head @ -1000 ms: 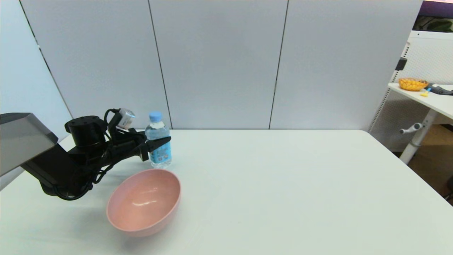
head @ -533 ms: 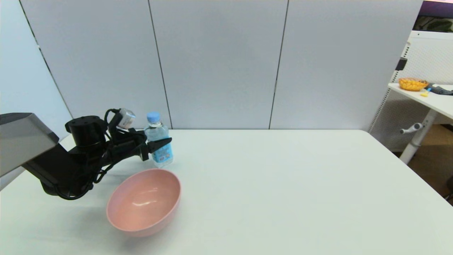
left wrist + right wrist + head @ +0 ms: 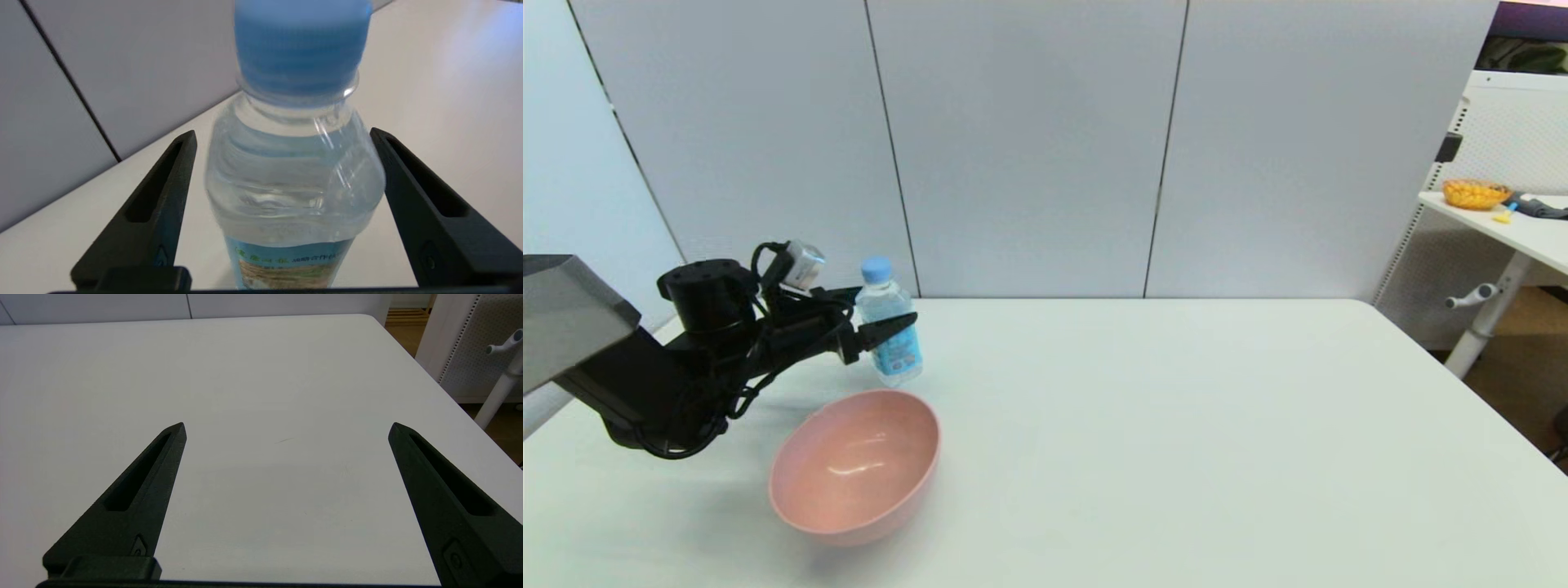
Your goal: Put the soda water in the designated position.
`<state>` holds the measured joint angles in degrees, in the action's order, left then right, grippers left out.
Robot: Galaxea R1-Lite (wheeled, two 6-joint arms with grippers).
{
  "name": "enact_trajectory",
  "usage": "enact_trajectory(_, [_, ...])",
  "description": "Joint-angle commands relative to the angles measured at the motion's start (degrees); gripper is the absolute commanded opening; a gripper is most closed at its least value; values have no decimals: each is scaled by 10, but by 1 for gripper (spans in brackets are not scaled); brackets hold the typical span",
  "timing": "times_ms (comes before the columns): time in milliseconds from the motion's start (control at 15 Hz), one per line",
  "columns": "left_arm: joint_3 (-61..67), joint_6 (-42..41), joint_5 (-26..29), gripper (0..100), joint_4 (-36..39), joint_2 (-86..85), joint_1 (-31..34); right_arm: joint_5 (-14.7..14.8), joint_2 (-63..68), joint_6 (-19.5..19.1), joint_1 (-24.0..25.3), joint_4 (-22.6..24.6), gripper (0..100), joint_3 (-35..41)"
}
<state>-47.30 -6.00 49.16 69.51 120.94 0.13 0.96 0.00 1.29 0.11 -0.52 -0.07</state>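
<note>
— Starting nearest: noticing the pink bowl [image 3: 854, 465] sitting on the white table [image 3: 1176, 408]. Holding anything?

— Holding nothing; showing only a bare, glossy inside. Not counting as the target either.

— Moving just beyond the bowl, then. Finding the bottle [image 3: 882, 298]?

— Yes, standing near the table's far left, just behind the bowl and leaning a little rather than fully upright. Looking nearly full of clear water, with the blue cap screwed on.

— And the left gripper [image 3: 900, 318]?

— Reaching in from the left and straddling the bottle below its shoulder, spread wide. Pressing one finger [image 3: 408, 196] against the plastic, leaving a sliver of gap at the other finger [image 3: 163, 192]. No longer clamping, judging by that gap.

— So, sitting early in the job?

— No, near its end. Still needing only a full release and a retreat, with the bottle already set down on the chosen spot. Seeing no mark for that spot anywhere on the table.

— Right gripper [image 3: 286, 426]?

— Hanging idle over bare table towards the right side, spread wide, carrying nothing.
</note>
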Motion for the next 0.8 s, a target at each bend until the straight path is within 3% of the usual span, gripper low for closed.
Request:
enact_trajectory(67, [7, 21, 1, 100, -3, -75, 16, 0, 1, 0, 1, 0, 100, 0])
enact_trajectory(400, [60, 66, -3, 100, -52, -242, 26, 0, 1, 0, 1, 0, 100, 0])
enact_trajectory(600, [83, 70, -83, 100, -97, -370, 34, 0, 1, 0, 1, 0, 100, 0])
enact_trajectory(800, [114, 63, -161, 100, -215, -517, 33, -1, 1, 0, 1, 0, 100, 1])
